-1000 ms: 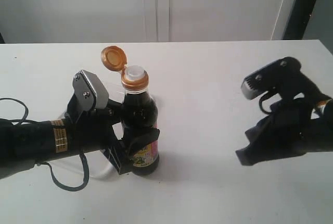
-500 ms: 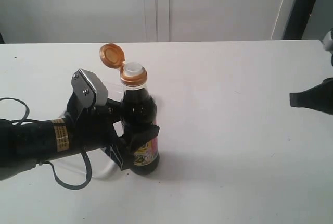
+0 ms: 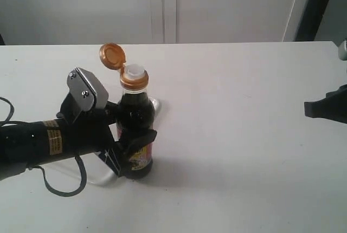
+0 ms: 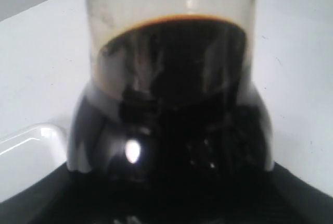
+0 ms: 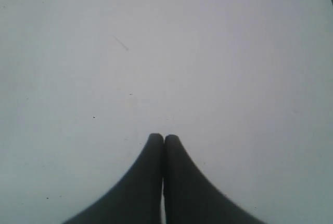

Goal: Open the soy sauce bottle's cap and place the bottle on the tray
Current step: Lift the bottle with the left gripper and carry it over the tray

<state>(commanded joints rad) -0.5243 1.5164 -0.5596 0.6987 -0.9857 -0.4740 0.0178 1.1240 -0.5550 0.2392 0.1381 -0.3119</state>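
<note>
The soy sauce bottle (image 3: 133, 122) stands upright at the left, dark liquid inside, label low on its side. Its orange-brown cap (image 3: 113, 57) is flipped open on its hinge and the white spout (image 3: 134, 71) shows. My left gripper (image 3: 132, 154) is shut on the bottle's lower body. In the left wrist view the bottle (image 4: 171, 94) fills the frame. Parts of the white tray (image 3: 155, 103) show behind and beside the bottle, with a corner (image 4: 26, 148) in the left wrist view. I cannot tell whether the bottle rests on it. My right gripper (image 5: 164, 139) is shut and empty, at the far right (image 3: 325, 108).
The white table (image 3: 233, 135) stretches between the two arms. A black cable (image 3: 59, 187) loops under the left arm. A pale wall stands behind the table's far edge.
The left gripper still holds the bottle in nearly the same place. The right arm has drawn back from mid-right to the right edge of the exterior view.
</note>
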